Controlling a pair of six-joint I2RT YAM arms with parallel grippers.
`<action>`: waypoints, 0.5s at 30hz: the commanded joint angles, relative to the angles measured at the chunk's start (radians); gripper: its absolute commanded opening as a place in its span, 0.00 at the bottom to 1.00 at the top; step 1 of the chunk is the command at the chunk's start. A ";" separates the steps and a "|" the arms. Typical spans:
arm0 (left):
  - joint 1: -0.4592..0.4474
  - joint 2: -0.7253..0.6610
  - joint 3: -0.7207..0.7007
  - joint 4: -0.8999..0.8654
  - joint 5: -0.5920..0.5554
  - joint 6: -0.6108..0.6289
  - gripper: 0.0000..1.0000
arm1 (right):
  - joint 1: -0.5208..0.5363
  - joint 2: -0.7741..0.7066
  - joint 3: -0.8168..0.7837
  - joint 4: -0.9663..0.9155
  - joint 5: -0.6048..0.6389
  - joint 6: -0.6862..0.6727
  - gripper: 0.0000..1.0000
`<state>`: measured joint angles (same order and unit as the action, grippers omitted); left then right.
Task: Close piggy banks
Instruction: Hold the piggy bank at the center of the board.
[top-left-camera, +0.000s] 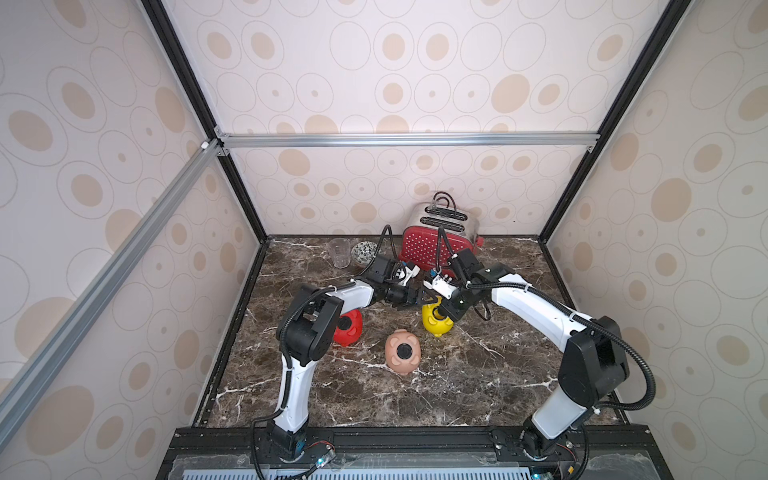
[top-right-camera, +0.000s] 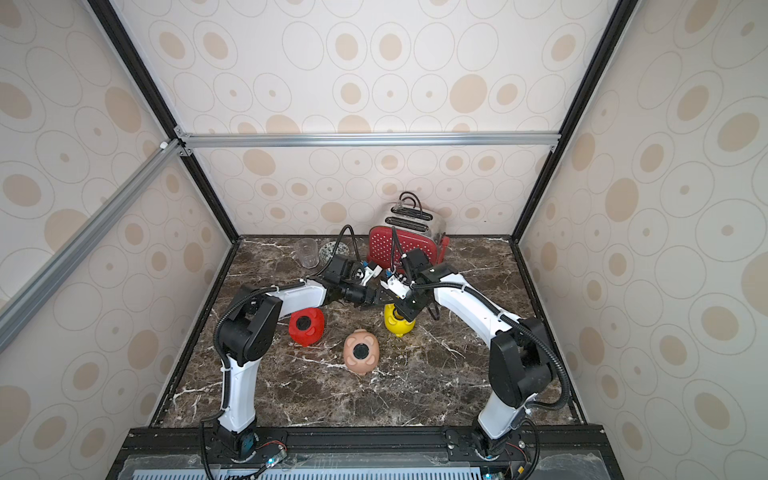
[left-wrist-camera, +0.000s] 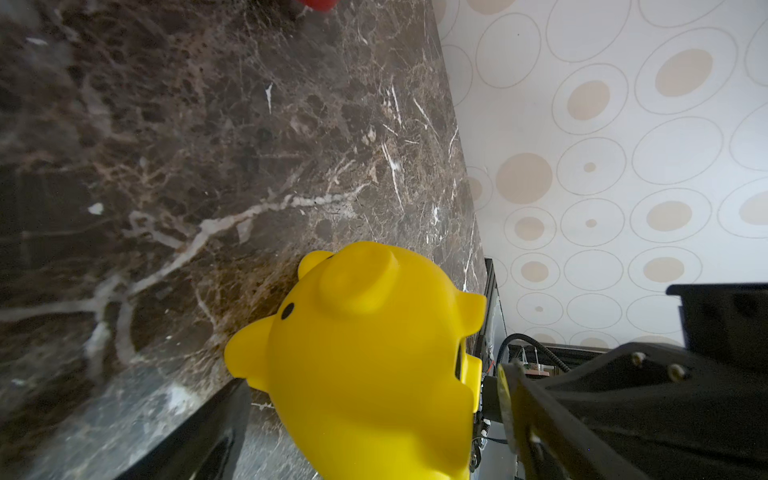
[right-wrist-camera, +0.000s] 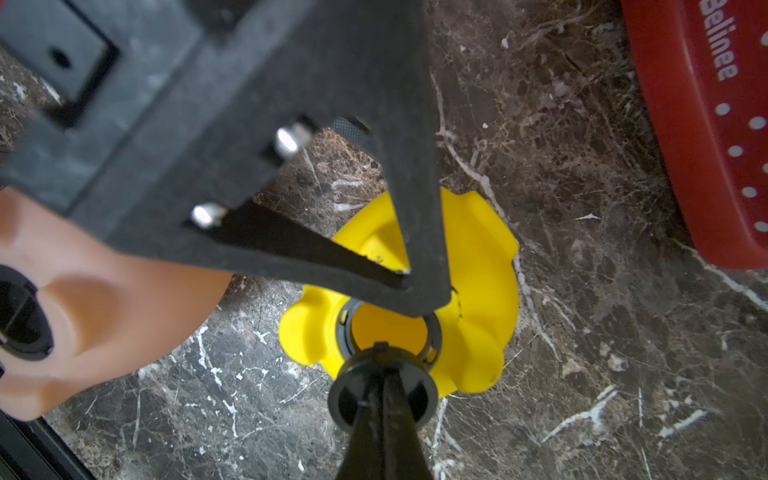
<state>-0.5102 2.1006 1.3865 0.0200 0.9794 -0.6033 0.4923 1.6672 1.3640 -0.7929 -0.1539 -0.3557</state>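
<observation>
**A:** What lies on the dark marble worktop (top-left-camera: 415, 399), in front of the red toaster (top-left-camera: 432, 249)?

**B:** The yellow piggy bank (top-left-camera: 434, 322), with its belly hole (right-wrist-camera: 388, 332) open.

**A:** And the tools?

**B:** The left tool (top-left-camera: 422, 298) has its jaws wide apart, one on each side of this pig. The right tool (right-wrist-camera: 382, 409) is clamped on a black plug (right-wrist-camera: 347, 395), just at the hole.

**A:** The others?

**B:** The red piggy bank (top-right-camera: 306, 326) and the pink piggy bank (top-left-camera: 402, 352) lie nearer the arm bases. Each has a black plug in its belly.
</observation>
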 joint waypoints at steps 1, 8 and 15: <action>-0.003 0.010 0.013 -0.015 0.012 0.035 0.97 | -0.001 0.015 0.015 -0.023 -0.013 -0.001 0.00; -0.005 0.025 0.019 -0.041 -0.004 0.046 0.95 | 0.000 0.035 0.024 -0.031 -0.008 -0.002 0.00; -0.004 0.031 0.021 -0.045 -0.005 0.048 0.93 | 0.010 0.076 0.058 -0.058 0.018 -0.016 0.00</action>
<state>-0.5110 2.1155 1.3865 -0.0051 0.9733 -0.5827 0.4946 1.7226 1.3891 -0.8093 -0.1486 -0.3569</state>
